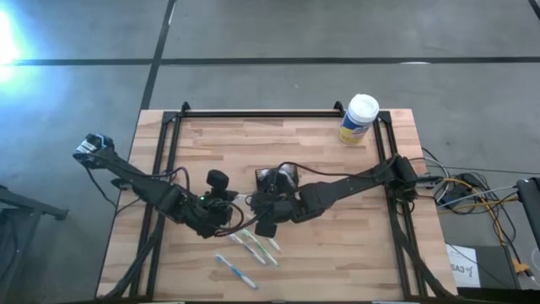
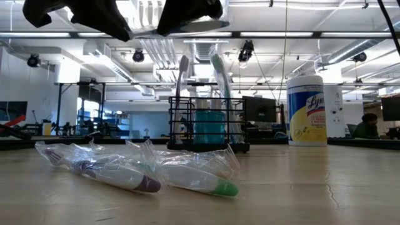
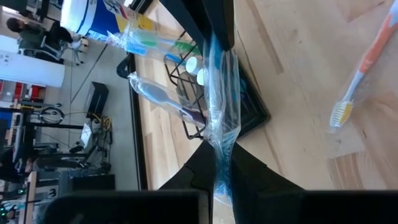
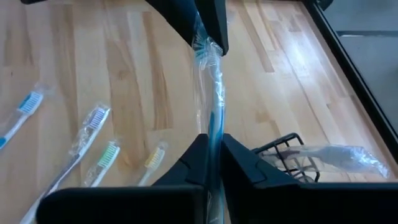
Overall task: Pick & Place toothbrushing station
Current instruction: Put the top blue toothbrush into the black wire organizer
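Both arms reaching inward over mid-table, wrists angled toward each other. Left gripper (image 3: pixel 219 163) pinched shut on a wrapped toothbrush (image 3: pixel 217 93). Right gripper (image 4: pixel 214 155) clamped on the other end of it, fingertips of the two close together.

bright overhead light, floor glare

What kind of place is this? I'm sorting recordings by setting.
Most likely a robotics lab in a large open workshop: a wooden table in a black frame on a concrete floor, exposed ceiling lights and pipes in the low view, and monitors on benches behind.
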Robot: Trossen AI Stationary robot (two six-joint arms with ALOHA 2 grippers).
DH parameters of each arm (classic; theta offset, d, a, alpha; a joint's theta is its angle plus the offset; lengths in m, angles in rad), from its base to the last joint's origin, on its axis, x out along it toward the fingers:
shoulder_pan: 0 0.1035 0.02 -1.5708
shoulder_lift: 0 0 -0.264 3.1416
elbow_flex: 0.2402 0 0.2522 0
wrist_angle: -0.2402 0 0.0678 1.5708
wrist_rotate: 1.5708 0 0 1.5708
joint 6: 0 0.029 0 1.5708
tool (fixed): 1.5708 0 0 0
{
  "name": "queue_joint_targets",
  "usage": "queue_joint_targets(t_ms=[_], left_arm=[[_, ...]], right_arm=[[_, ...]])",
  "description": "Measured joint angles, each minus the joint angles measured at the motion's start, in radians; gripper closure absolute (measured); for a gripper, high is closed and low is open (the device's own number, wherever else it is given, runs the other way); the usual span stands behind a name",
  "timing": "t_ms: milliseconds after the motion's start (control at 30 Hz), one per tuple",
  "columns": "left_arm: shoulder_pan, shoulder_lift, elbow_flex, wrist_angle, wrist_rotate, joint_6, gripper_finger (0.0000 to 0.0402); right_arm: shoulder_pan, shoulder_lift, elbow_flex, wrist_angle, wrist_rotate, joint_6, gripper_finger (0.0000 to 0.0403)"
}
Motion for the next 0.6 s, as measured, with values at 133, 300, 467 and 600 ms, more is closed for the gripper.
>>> queue_joint_targets(t_ms=[133,300,467,600], left_arm=[[-0.005,0.0,0.009,-0.004,0.002,0.001,0.0376],[-0.018,-0.007,0.043,-0.042,-0.044,-0.031,0.0351],[-0.044,-0.054,0.075,-0.091,-0.054,-0.077,0.0299],[-0.072,-0.121,0.071,-0.091,-0.061,-0.097,0.0264]], right_arm=[[0.002,0.0,0.001,0.001,0.0,-0.004,0.0386],[0.001,-0.001,0.001,0.008,0.011,-0.008,0.0388],[0.007,-0.009,0.002,0.01,0.039,-0.014,0.0389],[0.021,-0.025,-0.001,0.007,0.063,-0.019,0.0389]])
